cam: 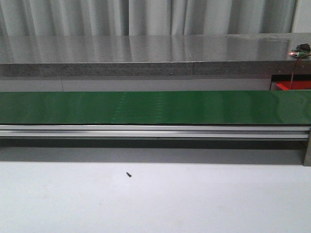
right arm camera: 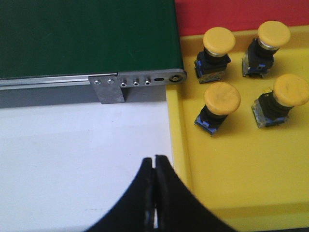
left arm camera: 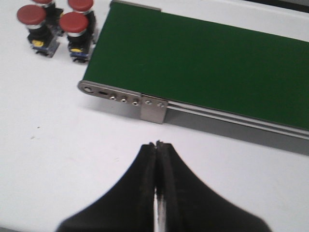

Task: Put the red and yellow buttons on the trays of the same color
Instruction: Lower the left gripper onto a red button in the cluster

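Front view: the long green conveyor belt [cam: 155, 107] runs across the white table [cam: 155, 199] with nothing on it. A small dark speck, perhaps a screw [cam: 129, 174], lies on the table in front of it, and a corner of a red tray [cam: 293, 86] shows at far right. Neither arm appears here, so this view could not confirm a grasp if one began.

Left wrist view: the left end effector [left arm camera: 157, 145] has its black fingers pressed together, holding nothing, above bare table near the belt's end. Three red mushroom-head push buttons [left arm camera: 73, 28] stand close together on the table beside the belt end, a fourth cut off by the frame edge. The risk is crowding: fingers descending on one could knock a neighbour over, and the round caps would likely slip unless the grip lands on the squarer body.

Right wrist view: the right end effector [right arm camera: 154, 159] is likewise pressed together and empty, above the rim of the yellow plastic tray [right arm camera: 231, 183]. Four yellow mushroom-head push buttons [right arm camera: 220, 104] already sit in it. Descending here could strike the rim.
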You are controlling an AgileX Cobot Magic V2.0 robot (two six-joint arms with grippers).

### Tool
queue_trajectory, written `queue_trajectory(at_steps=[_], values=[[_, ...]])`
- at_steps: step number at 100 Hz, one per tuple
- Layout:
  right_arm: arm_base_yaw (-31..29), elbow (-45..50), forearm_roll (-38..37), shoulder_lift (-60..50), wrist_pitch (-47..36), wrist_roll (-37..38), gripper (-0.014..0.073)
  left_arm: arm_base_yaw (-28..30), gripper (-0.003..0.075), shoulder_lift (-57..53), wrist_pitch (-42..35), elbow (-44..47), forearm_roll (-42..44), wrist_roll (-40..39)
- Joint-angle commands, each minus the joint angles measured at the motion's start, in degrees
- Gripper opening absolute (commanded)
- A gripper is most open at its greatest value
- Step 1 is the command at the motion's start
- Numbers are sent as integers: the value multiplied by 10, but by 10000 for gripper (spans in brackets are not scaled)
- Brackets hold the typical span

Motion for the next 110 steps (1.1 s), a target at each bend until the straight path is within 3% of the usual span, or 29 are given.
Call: queue_trajectory(at_steps=[1, 41, 64, 75, 89, 95, 110], values=[[0, -14, -6, 0, -31, -4, -67, 27, -20, 32, -49, -36, -8, -3], [0, -14, -6, 0, -32, -4, -67, 82, -20, 169, -99, -167, 2, 1], [0, -14, -6, 0, -32, -4, -67, 84, 0, 271, -38, -280, 0, 1], [0, -14, -6, 0, -32, -4, -67, 84, 129, 320, -14, -328, -6, 1], [0, -14, -6, 0, -32, -4, -67, 84, 435, 373, -6, -377, -6, 1], [0, -14, -6, 0, -32, -4, -67, 84, 526, 391, -5, -391, -6, 0], [0, -14, -6, 0, -32, -4, -67, 84, 547, 437, -6, -424, 17, -36]])
